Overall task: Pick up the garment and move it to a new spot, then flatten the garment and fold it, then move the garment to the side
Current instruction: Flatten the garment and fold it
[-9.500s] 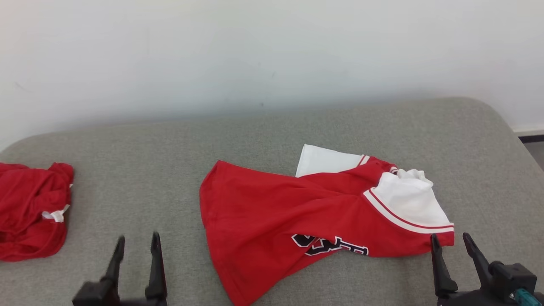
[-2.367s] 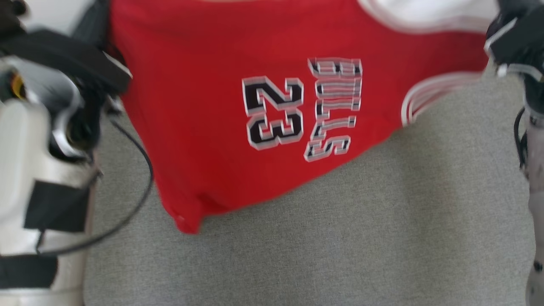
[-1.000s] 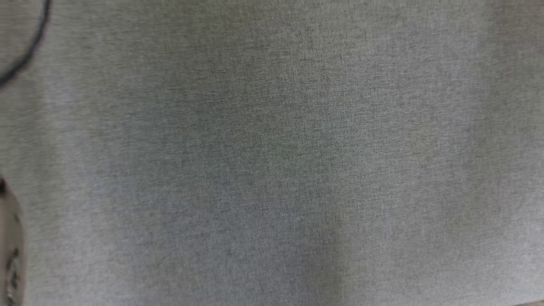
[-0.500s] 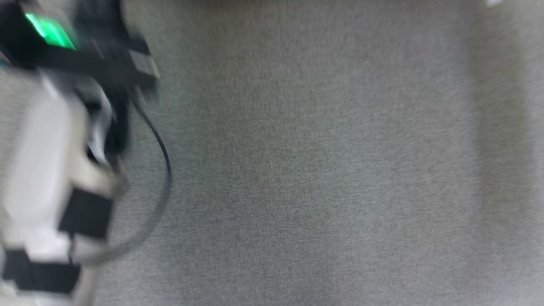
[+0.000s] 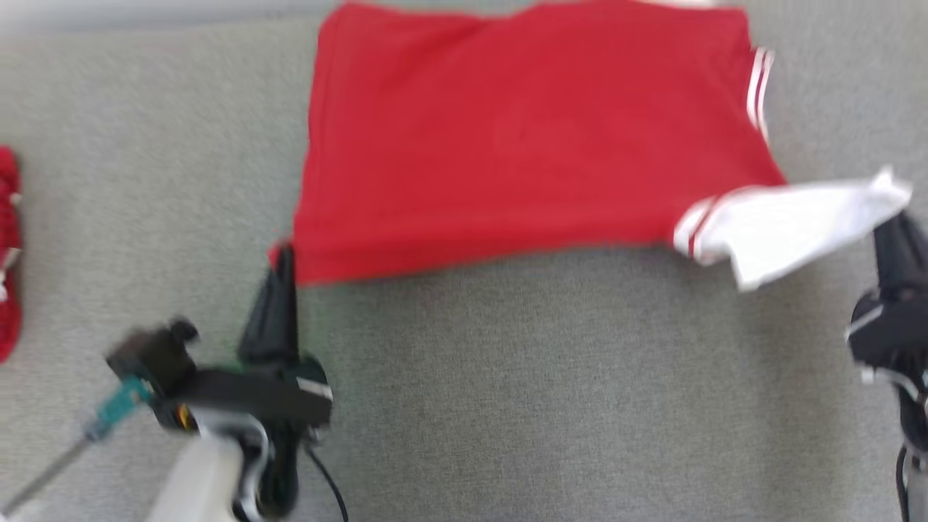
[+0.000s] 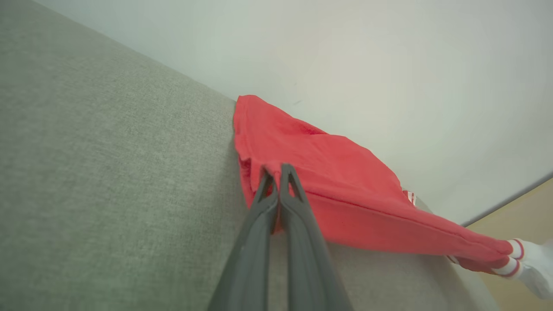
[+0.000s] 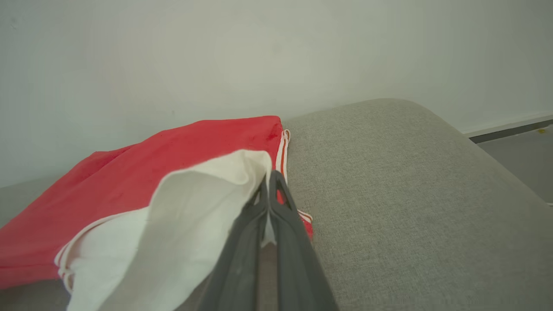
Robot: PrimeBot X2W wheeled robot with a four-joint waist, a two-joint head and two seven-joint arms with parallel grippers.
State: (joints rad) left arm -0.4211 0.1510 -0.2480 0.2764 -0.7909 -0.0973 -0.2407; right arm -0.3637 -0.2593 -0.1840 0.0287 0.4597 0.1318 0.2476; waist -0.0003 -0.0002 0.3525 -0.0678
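red garment (image 5: 522, 138) spread out on the grey surface (image 5: 544, 377), its far edge right up by the wall (image 6: 389, 65). left fingers (image 5: 283, 261) pinched tight on the red corner away from the wall, right fingers (image 5: 890, 232) clamped on the white sleeve (image 5: 790, 217), likewise away from the wall.

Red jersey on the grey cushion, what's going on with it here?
The robot holds the red jersey at two ends: its left gripper is shut on a red corner, its right gripper on the white sleeve. The near edge is stretched between them, the rest lies spread on the grey cushion, plain side up, not yet folded. Another red garment lies at the left.
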